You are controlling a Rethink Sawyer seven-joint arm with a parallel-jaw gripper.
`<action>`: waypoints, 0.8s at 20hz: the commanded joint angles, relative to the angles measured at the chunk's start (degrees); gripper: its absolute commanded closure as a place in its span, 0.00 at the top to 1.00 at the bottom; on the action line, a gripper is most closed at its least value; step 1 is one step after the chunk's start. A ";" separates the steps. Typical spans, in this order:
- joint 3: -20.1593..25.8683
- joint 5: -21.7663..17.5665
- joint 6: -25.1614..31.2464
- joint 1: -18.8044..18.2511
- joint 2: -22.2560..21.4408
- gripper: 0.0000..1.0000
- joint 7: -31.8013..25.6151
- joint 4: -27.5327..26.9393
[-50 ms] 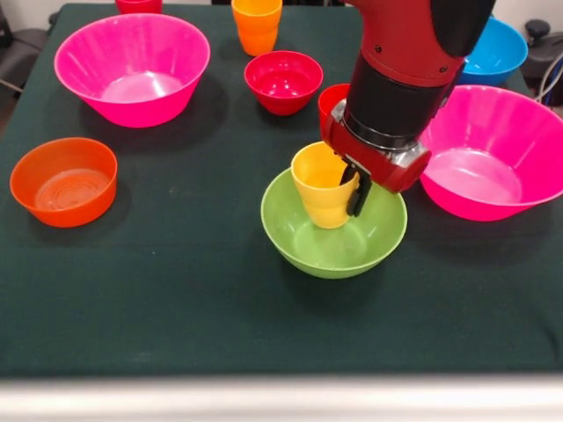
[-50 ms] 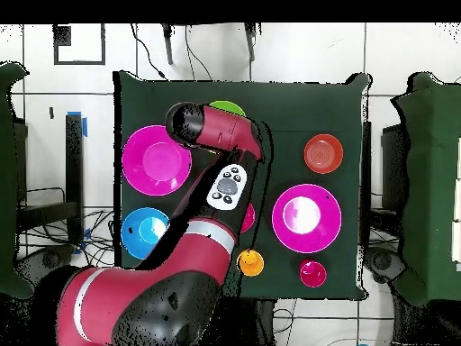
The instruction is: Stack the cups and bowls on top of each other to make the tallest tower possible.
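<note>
A yellow cup [image 1: 323, 186] stands slightly tilted inside the lime-green bowl [image 1: 303, 244] near the table's middle. My gripper [image 1: 353, 182] comes down on the cup's right rim, with one black finger [image 1: 358, 195] outside the wall and the other inside, shut on the cup. A small orange bowl [image 1: 63, 180] sits alone at the left. In the overhead view the arm hides the gripper and the cup, and only an edge of the green bowl [image 2: 227, 109] shows.
Two large pink bowls [image 1: 132, 66] [image 1: 493, 154] flank the green one. Behind it stand a crimson bowl [image 1: 283, 81], an orange cup [image 1: 257, 25], a red cup [image 1: 331, 98] partly behind my arm, and a blue bowl [image 1: 500, 48]. Another red cup [image 1: 138, 4] touches the top edge.
</note>
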 commanded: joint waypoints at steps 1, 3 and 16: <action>2.91 0.57 -0.73 1.48 1.92 0.00 12.09 -2.22; 2.90 0.68 -0.94 1.76 1.96 0.00 12.28 -2.12; 3.23 1.99 -0.47 1.10 1.24 0.00 11.58 -3.42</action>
